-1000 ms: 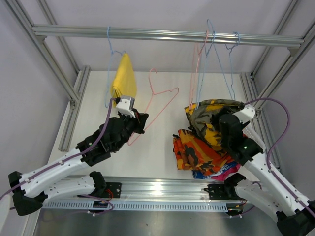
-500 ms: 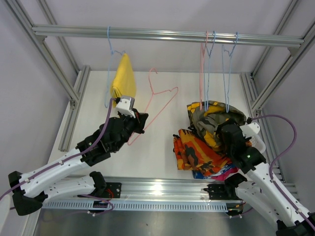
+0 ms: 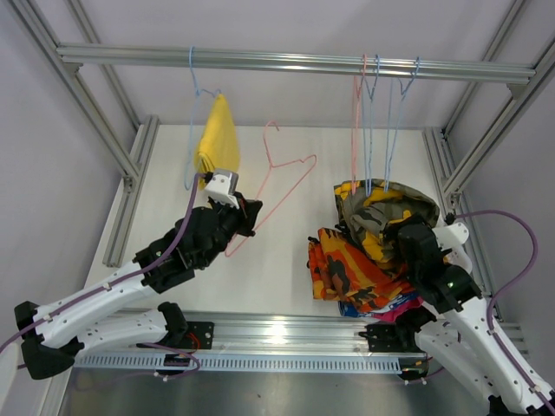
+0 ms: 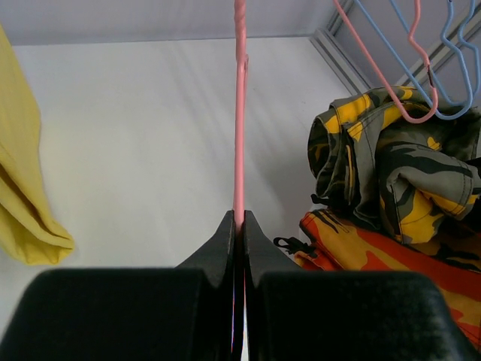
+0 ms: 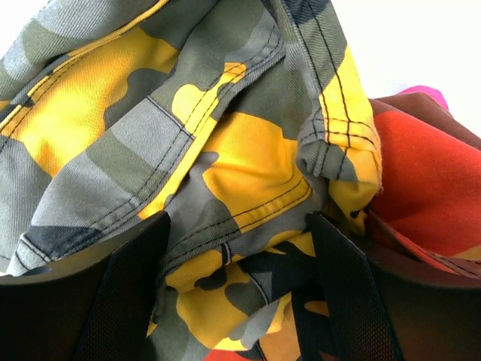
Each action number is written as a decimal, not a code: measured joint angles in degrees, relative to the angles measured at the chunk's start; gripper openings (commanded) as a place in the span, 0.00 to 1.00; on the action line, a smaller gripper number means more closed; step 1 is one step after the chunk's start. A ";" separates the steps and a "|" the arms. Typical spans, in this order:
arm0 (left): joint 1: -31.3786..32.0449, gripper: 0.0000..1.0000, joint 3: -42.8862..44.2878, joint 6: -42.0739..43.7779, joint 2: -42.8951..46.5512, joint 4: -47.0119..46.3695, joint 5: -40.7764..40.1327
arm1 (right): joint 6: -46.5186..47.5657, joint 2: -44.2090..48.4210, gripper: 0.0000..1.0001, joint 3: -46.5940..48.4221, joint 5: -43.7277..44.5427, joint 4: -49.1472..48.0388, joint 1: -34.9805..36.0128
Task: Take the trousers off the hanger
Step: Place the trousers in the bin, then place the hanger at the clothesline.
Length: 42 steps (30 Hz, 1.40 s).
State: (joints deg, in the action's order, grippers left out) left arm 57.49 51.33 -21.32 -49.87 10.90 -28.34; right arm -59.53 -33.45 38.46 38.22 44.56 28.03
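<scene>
Plain yellow trousers (image 3: pixel 217 139) hang folded over a blue hanger (image 3: pixel 194 82) on the rail at the left; they also show in the left wrist view (image 4: pixel 19 188). My left gripper (image 3: pixel 244 214) is shut on the wire of an empty pink hanger (image 3: pixel 286 173), seen between its jaws in the left wrist view (image 4: pixel 240 113). Camouflage trousers (image 3: pixel 381 204) lie on top of a pile with orange-red trousers (image 3: pixel 347 269), blue-and-white trousers (image 3: pixel 364 305) and magenta trousers (image 3: pixel 406 305). My right gripper (image 5: pixel 237 278) is open, its fingers either side of a camouflage fold (image 5: pixel 225 165).
Three empty hangers, one pink (image 3: pixel 356 113) and two blue (image 3: pixel 388 121), hang on the rail (image 3: pixel 286 61) above the pile. Aluminium frame posts stand at both sides (image 3: pixel 104 139). The white tabletop (image 3: pixel 277 251) lies between the arms.
My right arm has drawn back and down toward the near right with its gripper on the pile. The empty hangers above it have swung back to hang straight. The left arm has not moved.
</scene>
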 measured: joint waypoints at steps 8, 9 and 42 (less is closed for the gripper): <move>0.66 0.01 0.37 0.37 -0.02 0.17 0.22 | 4.15 5.16 0.80 3.98 -0.52 1.81 0.33; 0.70 0.01 0.61 0.42 -0.02 0.44 0.20 | 4.61 5.09 0.80 5.62 -0.44 2.14 0.33; 2.97 0.01 20.31 17.42 -6.43 2.82 -18.69 | 15.78 6.05 0.82 12.57 -5.03 -3.69 0.33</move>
State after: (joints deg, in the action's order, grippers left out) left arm 60.47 71.64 -3.90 -56.29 13.72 -47.03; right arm -43.75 -27.40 51.03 33.19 40.86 28.36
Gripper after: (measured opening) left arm 0.014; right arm 0.812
